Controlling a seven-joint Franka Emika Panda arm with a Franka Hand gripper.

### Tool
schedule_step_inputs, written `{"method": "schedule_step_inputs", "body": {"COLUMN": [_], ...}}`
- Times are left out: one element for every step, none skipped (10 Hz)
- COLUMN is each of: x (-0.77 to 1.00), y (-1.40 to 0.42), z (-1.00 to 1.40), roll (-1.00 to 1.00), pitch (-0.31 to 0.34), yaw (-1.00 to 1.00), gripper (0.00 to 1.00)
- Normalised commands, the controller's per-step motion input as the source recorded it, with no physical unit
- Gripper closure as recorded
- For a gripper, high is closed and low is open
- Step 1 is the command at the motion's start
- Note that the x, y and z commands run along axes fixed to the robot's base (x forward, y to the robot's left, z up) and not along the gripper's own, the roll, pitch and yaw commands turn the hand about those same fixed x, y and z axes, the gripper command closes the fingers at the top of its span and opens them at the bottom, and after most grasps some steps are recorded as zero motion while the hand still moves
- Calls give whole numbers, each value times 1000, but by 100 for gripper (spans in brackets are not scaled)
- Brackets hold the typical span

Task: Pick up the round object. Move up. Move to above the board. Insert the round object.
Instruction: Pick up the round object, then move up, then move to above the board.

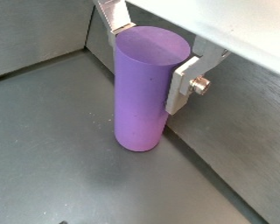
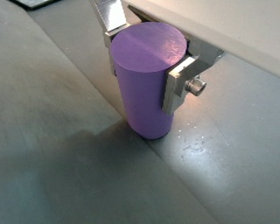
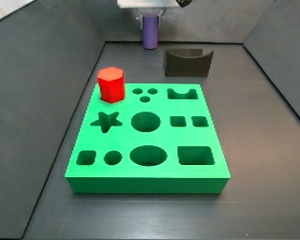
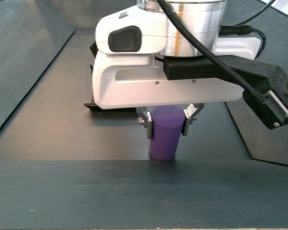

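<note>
Gripper (image 1: 150, 54) low over the far end of the table (image 3: 259, 131), fingers (image 1: 185, 79) pressed on both sides of the purple cylinder (image 1: 143, 92) near its top. Cylinder upright, bottom on the table in both wrist views, well behind the green board (image 3: 146, 141). All holes of the board empty: star, round, square and others. Red peg (image 3: 110, 83) upright on the board's far left corner. Dark grey block (image 3: 187, 63) just beside the cylinder, apart from it.

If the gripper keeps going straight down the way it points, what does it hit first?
The gripper already holds the purple cylinder, so the cylinder's bottom would probably press against the grey floor.
</note>
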Motion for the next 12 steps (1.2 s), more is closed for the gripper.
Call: {"method": "schedule_step_inputs", "body": {"x": [0, 0, 0, 0, 0, 30, 8, -4, -11, -16, 69, 71], "y": [0, 0, 0, 0, 0, -12, -7, -7, -9, -11, -47, -48], "z": [0, 0, 0, 0, 833, 821, 659, 506, 352, 202, 1000, 1000], "roll": [0, 0, 0, 0, 0, 5, 28, 47, 64, 78, -141, -140], "pitch": [0, 0, 0, 0, 0, -7, 19, 37, 52, 67, 14, 17], "yaw": [0, 0, 0, 0, 0, -11, -19, -20, -17, -10, -84, -81], "gripper": [100, 100, 100, 100, 100, 100, 100, 100, 100, 100, 100, 100]}}
